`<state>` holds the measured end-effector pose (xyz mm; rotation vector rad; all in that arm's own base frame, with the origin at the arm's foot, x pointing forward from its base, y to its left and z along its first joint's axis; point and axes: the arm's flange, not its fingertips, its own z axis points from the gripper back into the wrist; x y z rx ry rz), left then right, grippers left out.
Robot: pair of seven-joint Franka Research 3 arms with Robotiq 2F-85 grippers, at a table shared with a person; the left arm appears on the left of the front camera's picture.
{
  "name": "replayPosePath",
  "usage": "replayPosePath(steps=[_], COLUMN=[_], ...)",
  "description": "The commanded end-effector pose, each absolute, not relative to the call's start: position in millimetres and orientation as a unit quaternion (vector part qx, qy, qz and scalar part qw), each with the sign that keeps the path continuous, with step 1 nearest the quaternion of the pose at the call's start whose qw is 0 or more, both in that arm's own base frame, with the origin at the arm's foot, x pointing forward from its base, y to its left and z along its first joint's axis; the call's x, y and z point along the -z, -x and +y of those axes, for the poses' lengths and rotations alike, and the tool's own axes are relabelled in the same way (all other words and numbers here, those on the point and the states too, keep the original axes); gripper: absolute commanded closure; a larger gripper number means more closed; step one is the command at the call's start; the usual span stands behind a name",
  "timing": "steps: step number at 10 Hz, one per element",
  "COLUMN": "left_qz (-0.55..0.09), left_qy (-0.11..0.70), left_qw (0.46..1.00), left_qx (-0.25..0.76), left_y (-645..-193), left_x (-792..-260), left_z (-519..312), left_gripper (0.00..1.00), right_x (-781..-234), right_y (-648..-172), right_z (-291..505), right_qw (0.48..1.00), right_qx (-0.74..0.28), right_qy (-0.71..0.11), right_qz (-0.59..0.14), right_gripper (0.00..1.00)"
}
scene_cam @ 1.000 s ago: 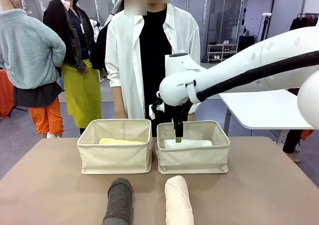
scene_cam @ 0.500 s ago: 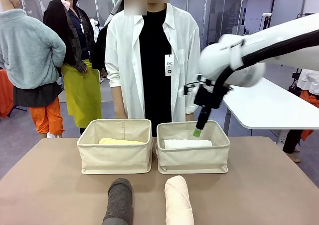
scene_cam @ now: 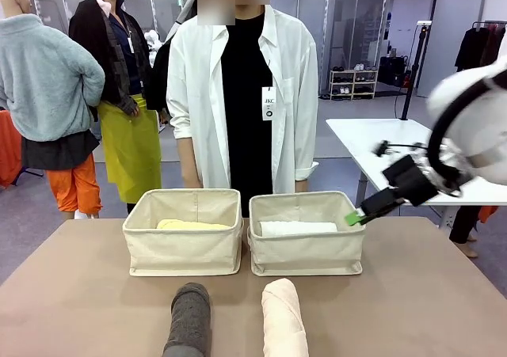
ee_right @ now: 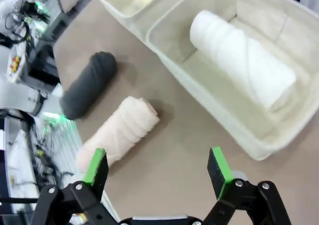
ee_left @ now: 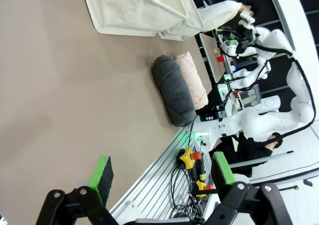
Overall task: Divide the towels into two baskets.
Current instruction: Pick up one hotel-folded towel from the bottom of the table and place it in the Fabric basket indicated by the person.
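While both pairs of green-padded fingers stand wide apart with nothing between them, the right gripper (ee_right: 157, 166) hangs over bare tabletop beside the right basket (ee_right: 219, 105), and the left gripper (ee_left: 162, 170) hovers low over the table (ee_left: 65, 85) near its edge. The right wrist view looks down into that basket: the white towel (ee_right: 244, 50) lies on its floor, a thick roll with its full length and one rounded end plain to see. The front view gives just a low white strip of it above the canvas rim, but it places the right gripper, which is tilted, with its pad tips just off the basket's upper right corner and clear of the cloth. The front view also shows the pale yellow towel (scene_cam: 190, 225) lying in the left basket (scene_cam: 182, 250); the right wrist view catches it as a blurred yellow patch at the top edge. Both baskets are cream canvas with soft upright walls, and they stand side by side, almost touching. The dark grey towel (scene_cam: 190, 319) and the pale pink towel (scene_cam: 283, 319) lie on the table in front of the baskets, with a gap between them. From the left wrist's low angle, the grey roll overlaps the pink one behind it. A mannequin (scene_cam: 245, 96) in a white shirt stands behind the baskets.
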<state>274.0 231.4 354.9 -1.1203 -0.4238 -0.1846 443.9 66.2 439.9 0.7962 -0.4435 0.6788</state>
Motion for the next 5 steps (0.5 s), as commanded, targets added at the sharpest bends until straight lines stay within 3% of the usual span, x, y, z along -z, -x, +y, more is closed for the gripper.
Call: replayPosePath(steps=[1,3,5], left_qz=[-0.200,-0.200,-0.200], left_qy=[0.527,0.527,0.527], left_qw=[0.821,0.821,0.821], left_qx=[0.090,0.090,0.090], left_y=[-269,-269,-269], left_x=[-358,-358,-358], left_z=[230,230,230], left_gripper=[0.00,0.00,0.00], right_x=[-433,-417,-395], right_y=[-420,-394,-357], right_z=[21,-40,-106], right_qw=[0.810,0.774,0.766], right_qx=[-0.268,-0.213,-0.151], right_qy=[-0.474,-0.557,-0.601], right_qz=[-0.217,-0.214,-0.168], right_gripper=[0.00,0.00,0.00])
